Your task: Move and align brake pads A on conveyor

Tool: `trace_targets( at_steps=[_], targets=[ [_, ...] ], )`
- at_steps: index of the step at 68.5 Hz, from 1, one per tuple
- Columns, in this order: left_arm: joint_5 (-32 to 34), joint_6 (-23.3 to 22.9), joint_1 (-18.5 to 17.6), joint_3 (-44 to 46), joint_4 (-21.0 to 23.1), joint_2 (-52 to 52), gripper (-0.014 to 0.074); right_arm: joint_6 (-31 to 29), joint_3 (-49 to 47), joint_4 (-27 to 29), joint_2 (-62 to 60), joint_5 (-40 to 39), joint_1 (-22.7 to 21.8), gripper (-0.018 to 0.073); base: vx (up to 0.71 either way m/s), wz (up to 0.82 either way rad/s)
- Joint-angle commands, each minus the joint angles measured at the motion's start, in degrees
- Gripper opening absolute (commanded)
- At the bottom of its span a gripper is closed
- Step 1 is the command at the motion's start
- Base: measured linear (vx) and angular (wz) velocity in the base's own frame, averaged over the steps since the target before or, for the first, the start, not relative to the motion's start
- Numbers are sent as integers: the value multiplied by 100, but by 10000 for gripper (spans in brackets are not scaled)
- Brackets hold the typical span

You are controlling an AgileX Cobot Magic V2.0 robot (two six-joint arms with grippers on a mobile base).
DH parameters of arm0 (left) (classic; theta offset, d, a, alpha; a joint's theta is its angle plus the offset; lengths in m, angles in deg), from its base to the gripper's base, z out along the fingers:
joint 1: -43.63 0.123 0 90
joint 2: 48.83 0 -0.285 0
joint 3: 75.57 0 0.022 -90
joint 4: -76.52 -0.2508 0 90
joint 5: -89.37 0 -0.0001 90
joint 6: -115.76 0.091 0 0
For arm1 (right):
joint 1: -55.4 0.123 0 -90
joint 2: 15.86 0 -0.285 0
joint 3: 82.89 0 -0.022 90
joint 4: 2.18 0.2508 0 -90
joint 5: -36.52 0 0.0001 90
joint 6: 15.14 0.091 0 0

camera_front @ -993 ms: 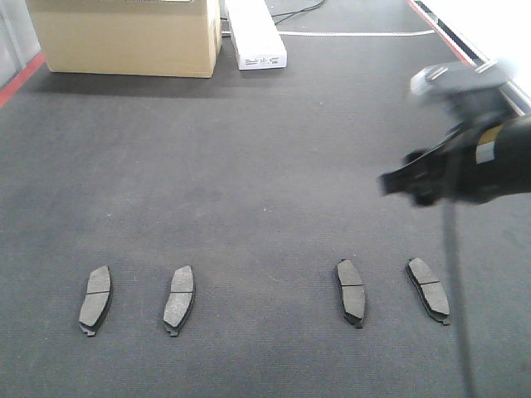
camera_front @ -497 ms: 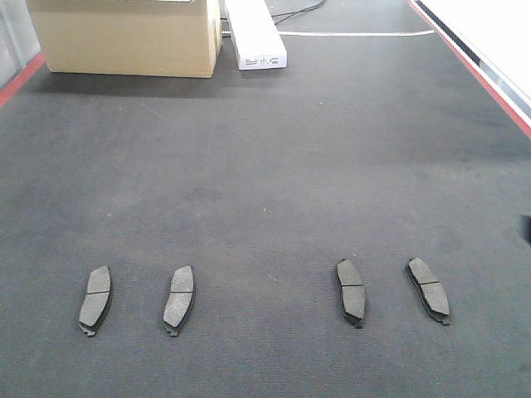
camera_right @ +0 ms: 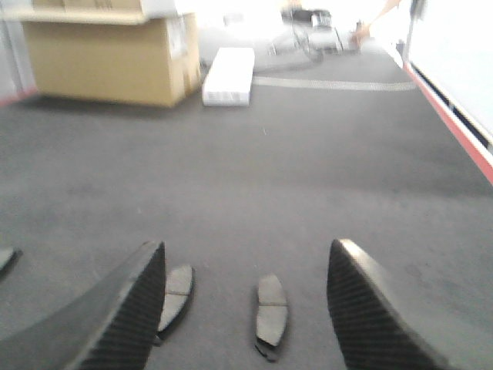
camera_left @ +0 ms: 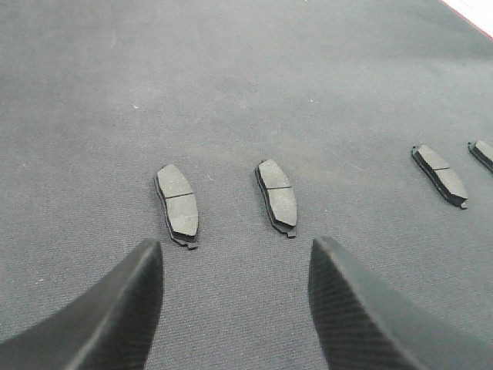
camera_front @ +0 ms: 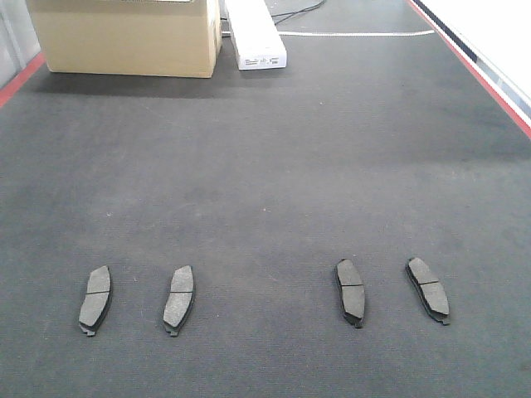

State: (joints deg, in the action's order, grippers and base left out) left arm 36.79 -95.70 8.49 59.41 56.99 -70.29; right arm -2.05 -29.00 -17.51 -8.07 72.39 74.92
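Four brake pads in a loose row on the grey belt (two pairs, gap between), left gripper jaws spread short of left pair, right gripper jaws spread short of right pair, both empty, cardboard box at far end

A tan cardboard box stands at the far left; just right of it lies a long white box (label on its near end).
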Motion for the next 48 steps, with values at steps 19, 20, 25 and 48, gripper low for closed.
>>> trace_targets(
  at_steps=[19,20,25,48],
  targets=[
    [381,345,-28,115,-128,-76,304,-164,188,1,46,-813,-4,424,0,0],
    [381,353,-28,115,-128,-76,288,-169,188,1,46,-806,-4,414,0,0],
    [387,358,-28,115,-128,-76,153,-169,188,9,46,-806,-4,333,0,0],
    [597,468,-28,115,-133,-76,-8,-162,188,32,46,-774,-4,-12,0,0]
  ],
)
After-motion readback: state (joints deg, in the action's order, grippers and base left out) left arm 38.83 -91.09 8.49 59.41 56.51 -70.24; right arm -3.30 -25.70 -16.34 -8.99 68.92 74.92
